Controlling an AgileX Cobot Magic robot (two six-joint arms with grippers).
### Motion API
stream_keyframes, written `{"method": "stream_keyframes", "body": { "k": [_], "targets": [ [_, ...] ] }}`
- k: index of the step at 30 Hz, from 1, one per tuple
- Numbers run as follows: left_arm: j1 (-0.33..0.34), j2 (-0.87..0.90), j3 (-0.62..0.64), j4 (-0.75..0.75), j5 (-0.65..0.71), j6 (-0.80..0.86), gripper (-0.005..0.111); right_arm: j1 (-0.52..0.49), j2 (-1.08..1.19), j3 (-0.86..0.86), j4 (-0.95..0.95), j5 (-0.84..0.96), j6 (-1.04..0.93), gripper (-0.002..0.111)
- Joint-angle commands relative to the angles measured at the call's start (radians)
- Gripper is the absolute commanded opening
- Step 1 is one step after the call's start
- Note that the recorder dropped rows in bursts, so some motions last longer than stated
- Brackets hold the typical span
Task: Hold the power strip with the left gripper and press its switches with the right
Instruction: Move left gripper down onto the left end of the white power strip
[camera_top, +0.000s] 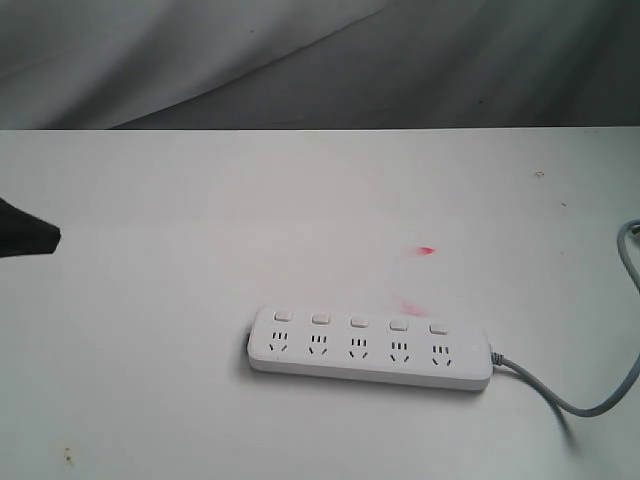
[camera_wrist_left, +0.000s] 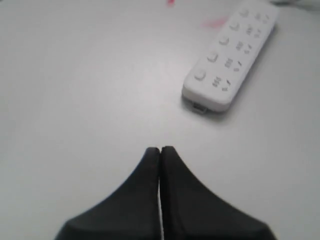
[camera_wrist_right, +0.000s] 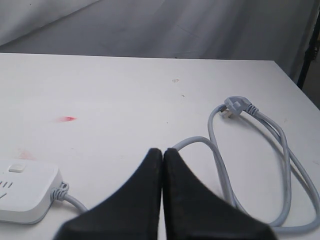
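Power strip (camera_top: 370, 349) lies flat on the white tabletop (camera_top: 180, 190), near side and a little right of centre, with its long axis running left to right. Five switches (camera_top: 360, 321) sit in a row along its far edge, one behind each socket. Grey cord (camera_top: 585, 408) leaves the right end and curves off toward the right. The right wrist view shows it looping round to a grey plug (camera_wrist_right: 235, 106) that lies on the tabletop. Red smudges (camera_top: 427, 250) mark the surface just beyond the strip.

Left gripper (camera_wrist_left: 160, 150) — fingers (camera_wrist_left: 145, 195) clenched tip to tip, nothing between them — hangs at the far left, well apart from the strip. Right gripper (camera_wrist_right: 162, 151) is likewise clenched and empty — near the strip's cord end, seen only in its own wrist view.
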Motion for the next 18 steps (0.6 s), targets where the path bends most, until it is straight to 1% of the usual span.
{"method": "stream_keyframes", "body": {
  "k": [1,5,9,12,15,18],
  "targets": [
    [0.003,0.125,-0.056,0.081,0.004,0.108,0.000,-0.006,-0.005,0.003,0.003,-0.006,0.002,0.000],
    [-0.007,0.229,-0.149,0.072,0.004,0.108,0.000,-0.006,-0.005,0.003,0.003,-0.006,0.002,0.000],
    [-0.061,0.324,-0.275,0.085,0.004,0.108,0.000,-0.006,-0.005,0.003,0.003,-0.006,0.002,0.000],
    [-0.122,0.384,-0.364,0.117,0.004,0.108,0.000,-0.006,-0.005,0.003,0.003,-0.006,0.002,0.000],
    [-0.207,0.432,-0.447,0.189,0.004,0.108,0.000,-0.006,-0.005,0.003,0.003,-0.006,0.002,0.000],
    [-0.291,0.456,-0.489,0.279,0.004,0.108,0.000,-0.006,-0.005,0.003,0.003,-0.006,0.002,0.000]
  ]
}}
